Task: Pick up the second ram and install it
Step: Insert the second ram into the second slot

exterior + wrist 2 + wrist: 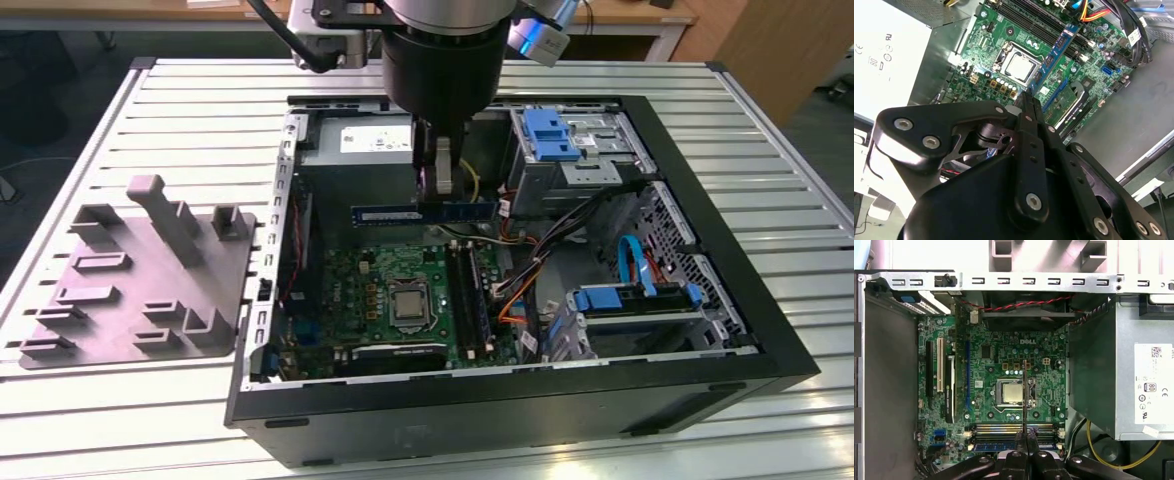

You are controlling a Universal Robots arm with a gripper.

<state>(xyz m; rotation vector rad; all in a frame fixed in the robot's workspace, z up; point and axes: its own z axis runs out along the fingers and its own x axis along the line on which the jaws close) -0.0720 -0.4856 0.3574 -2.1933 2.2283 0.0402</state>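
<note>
The second ram (pixel 400 212) is held clamped between the fingers (pixel 443 165), which are closed on its upper edge a little off its middle, so that both ends stick out to either side. The stick is carried level inside the open computer case (pixel 534 400), clear of the motherboard (pixel 387 280) and near the power supply (pixel 354 140). It is turned crosswise to the long black memory slots (pixel 463 290), which are set to the exterior view's right of the processor socket (pixel 404 300). In the first wrist view another blue stick (pixel 1004 446) is seen seated along those slots. The case is stood on the slatted bench (pixel 200 120), beside a grey fixture plate (pixel 134 290).
</note>
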